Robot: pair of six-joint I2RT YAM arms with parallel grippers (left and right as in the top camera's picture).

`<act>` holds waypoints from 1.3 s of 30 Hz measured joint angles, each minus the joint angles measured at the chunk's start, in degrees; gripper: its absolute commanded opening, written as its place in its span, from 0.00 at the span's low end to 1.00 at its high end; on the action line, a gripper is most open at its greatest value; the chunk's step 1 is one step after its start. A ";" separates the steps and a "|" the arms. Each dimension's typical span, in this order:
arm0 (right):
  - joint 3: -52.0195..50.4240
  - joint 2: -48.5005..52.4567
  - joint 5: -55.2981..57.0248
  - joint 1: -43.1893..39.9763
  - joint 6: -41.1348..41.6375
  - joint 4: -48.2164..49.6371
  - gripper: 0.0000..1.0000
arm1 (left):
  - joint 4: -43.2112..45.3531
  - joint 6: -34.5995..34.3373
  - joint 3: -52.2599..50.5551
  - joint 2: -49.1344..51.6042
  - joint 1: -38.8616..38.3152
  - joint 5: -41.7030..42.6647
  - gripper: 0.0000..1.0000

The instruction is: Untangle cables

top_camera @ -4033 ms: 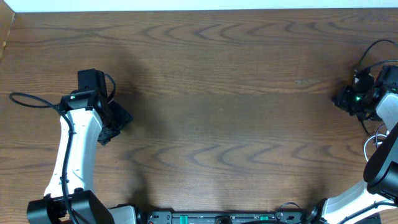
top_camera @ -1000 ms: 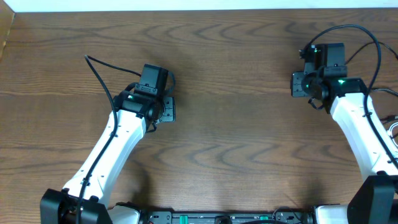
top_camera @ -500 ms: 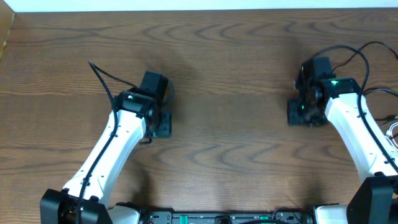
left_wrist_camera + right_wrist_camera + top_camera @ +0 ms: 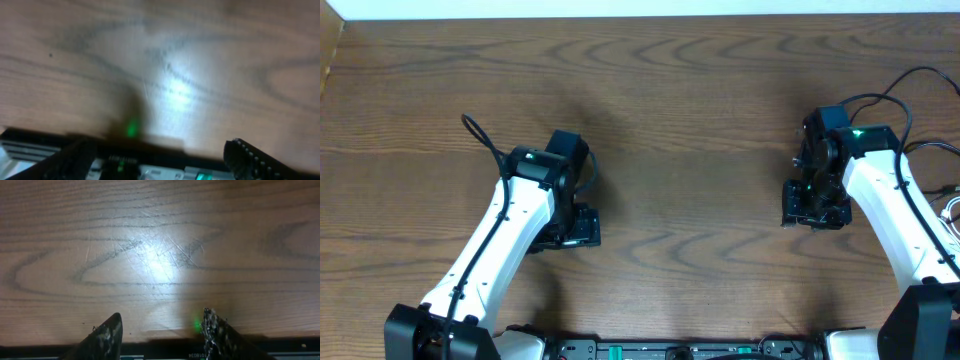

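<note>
Of the cables, only short bits of white and black cord (image 4: 953, 208) show, at the overhead view's right edge beside the right arm; the rest is out of view. My left gripper (image 4: 576, 226) hangs over bare wood left of centre. In the left wrist view its fingers (image 4: 250, 161) stand far apart, and the left gripper (image 4: 159, 149) has nothing in it. My right gripper (image 4: 811, 206) hovers over bare wood on the right. In the right wrist view the right gripper (image 4: 162, 315) is open above wood grain, empty.
The wooden table (image 4: 690, 120) fills the view, with a pale strip along its far edge. Thicker black arm cables (image 4: 895, 85) (image 4: 475, 128) arc above the right wrist and stick out behind the left arm. The arms' base rail (image 4: 680, 350) runs along the front edge.
Both grippers have drawn back toward the front edge. The left jaws have spread wider and the right jaws have opened a little.
</note>
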 measured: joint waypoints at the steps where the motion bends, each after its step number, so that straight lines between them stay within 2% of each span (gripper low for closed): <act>1: 0.00 -0.35 0.00 0.00 0.00 -0.15 0.48 | -1.33 -0.22 0.00 -0.11 0.00 0.85 0.95; 6: -0.20 -10.21 1.53 0.02 0.31 0.24 0.50 | -2.86 -0.44 -0.02 -5.75 0.00 2.25 0.96; 13: -0.07 -30.93 5.64 0.31 0.76 5.03 0.63 | 1.49 -0.44 0.00 -26.40 0.00 -1.09 0.96; 17: -0.04 -35.98 6.32 0.31 0.81 7.04 0.65 | 5.29 -0.44 0.00 -35.85 0.00 -2.69 0.97; 22: -0.04 -36.57 6.67 0.31 0.72 7.39 0.64 | 5.49 -0.44 0.00 -39.50 0.00 -4.50 0.97; 23: -0.04 -36.52 6.67 0.31 0.70 7.41 0.66 | 5.46 -0.44 0.00 -39.50 0.00 -4.72 0.97; 26: -0.04 -36.76 6.91 0.31 0.35 7.28 0.86 | 5.44 -0.15 0.00 -39.71 0.00 -5.31 0.97; 27: -0.07 -37.03 7.17 0.33 0.24 7.26 0.96 | 5.46 -0.13 0.00 -40.09 0.00 -5.35 0.97; 28: -0.11 -37.97 8.00 0.33 0.20 7.13 0.99 | 5.44 0.02 -0.02 -41.18 0.00 -5.35 0.97; 30: -0.28 -41.33 9.53 0.33 -0.81 7.52 0.99 | 5.66 0.07 -0.02 -43.85 0.00 -5.51 0.97; 34: -0.22 -54.18 12.50 0.33 -2.75 9.70 0.99 | 6.12 0.07 0.04 -54.80 0.00 -7.76 0.97; 39: -0.20 -59.89 13.29 0.33 -3.30 8.20 0.99 | 5.99 0.07 0.07 -60.57 0.00 -9.44 0.97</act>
